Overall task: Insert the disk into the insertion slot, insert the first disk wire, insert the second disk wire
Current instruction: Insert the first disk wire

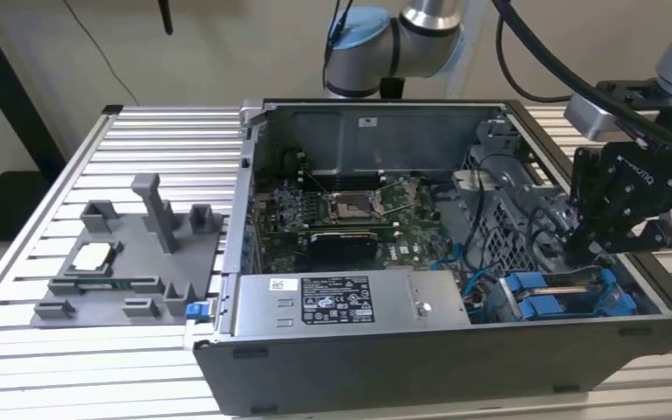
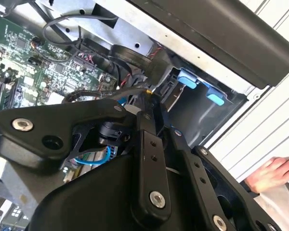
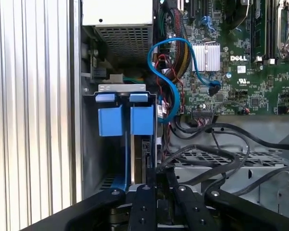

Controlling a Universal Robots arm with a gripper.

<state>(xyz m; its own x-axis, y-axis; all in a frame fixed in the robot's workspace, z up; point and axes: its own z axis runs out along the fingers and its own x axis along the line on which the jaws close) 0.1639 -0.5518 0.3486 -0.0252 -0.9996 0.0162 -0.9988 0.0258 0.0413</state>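
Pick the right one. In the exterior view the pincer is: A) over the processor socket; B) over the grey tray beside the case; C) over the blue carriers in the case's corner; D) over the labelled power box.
C: the pincer hangs just above the blue carriers at the case's end on the exterior view's right.

Disk and insertion slot
In the first wrist view you see the disk (image 3: 142, 120), in its blue carrier, standing on edge inside the grey-metal insertion slot (image 3: 121, 88); a blue wire (image 3: 171, 84) loops beside it.
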